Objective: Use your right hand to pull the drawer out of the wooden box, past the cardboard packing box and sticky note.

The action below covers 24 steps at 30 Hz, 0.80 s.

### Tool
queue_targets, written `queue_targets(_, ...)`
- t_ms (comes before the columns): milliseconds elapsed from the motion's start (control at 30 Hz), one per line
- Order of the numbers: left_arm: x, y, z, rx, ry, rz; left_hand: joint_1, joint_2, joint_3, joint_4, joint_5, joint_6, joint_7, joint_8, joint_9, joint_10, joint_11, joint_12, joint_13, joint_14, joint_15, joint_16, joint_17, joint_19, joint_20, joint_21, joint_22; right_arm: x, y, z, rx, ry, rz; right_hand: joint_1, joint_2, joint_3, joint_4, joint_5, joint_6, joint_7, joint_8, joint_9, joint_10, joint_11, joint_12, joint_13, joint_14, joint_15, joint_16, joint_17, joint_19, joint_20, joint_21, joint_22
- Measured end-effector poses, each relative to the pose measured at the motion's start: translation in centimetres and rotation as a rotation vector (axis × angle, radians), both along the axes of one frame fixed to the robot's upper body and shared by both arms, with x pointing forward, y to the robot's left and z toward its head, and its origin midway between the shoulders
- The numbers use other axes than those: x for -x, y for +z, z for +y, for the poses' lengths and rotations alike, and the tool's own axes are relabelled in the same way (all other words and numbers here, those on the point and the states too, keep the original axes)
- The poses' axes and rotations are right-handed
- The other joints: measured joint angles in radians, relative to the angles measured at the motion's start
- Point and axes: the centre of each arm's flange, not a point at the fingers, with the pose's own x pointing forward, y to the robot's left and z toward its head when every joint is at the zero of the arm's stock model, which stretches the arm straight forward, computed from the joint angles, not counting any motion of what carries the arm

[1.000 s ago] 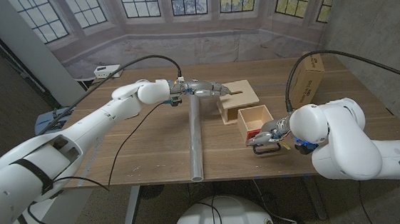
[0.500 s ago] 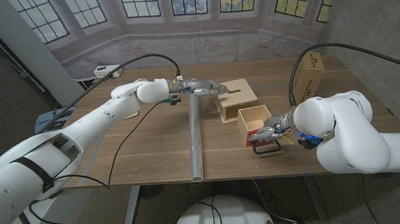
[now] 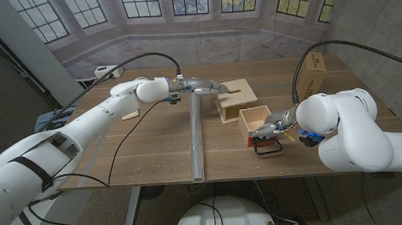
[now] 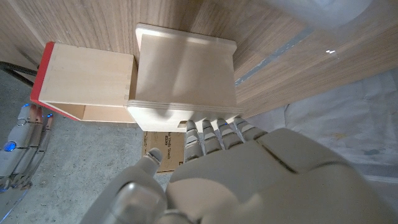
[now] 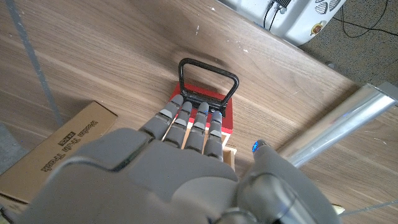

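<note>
From the head view, your right hand point(image 3: 268, 130) sits at the near end of the drawer point(image 3: 256, 122), fingers on its red front above the black handle point(image 3: 268, 149). The drawer stands pulled out of the wooden box point(image 3: 234, 97), toward the table's point(image 3: 154, 156) near edge. Your left hand point(image 3: 203, 88) reaches to the box's far left side. A metal tube point(image 3: 196, 138) lies left of the drawer; the cardboard packing box point(image 3: 312, 75) stands well to the right.

In the left wrist view, your left hand point(image 4: 236, 168) presses its fingertips point(image 4: 214, 129) against the box edge, holding nothing.

In the right wrist view, your right hand's fingers point(image 5: 186, 121) lie together over the drawer's red front, tips at the handle's base; whether they grip it, you cannot tell.
</note>
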Motion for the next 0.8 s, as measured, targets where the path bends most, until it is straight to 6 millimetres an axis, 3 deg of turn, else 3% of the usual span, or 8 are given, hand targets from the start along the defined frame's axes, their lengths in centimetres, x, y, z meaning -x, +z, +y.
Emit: queue_targets(800,1.1,2.2,0.3,0.038,-0.017,-0.077,0.008,0.0,0.012,-0.012,0.0,0.0,0.0,0.0,-0.005,0.0,0.0,-0.002,0.0,-0.002,-0.002,0.005,0.0,0.002,0.002,0.0,0.001,-0.7,0.6,-0.1,-0.014,-0.009,-0.047,0.0,0.0,0.011,0.0,0.0,0.006,0.006,0.0,0.0,0.0,0.0,0.0,0.0,0.0,0.0,0.0,0.0,0.009,-0.002,0.0,0.0)
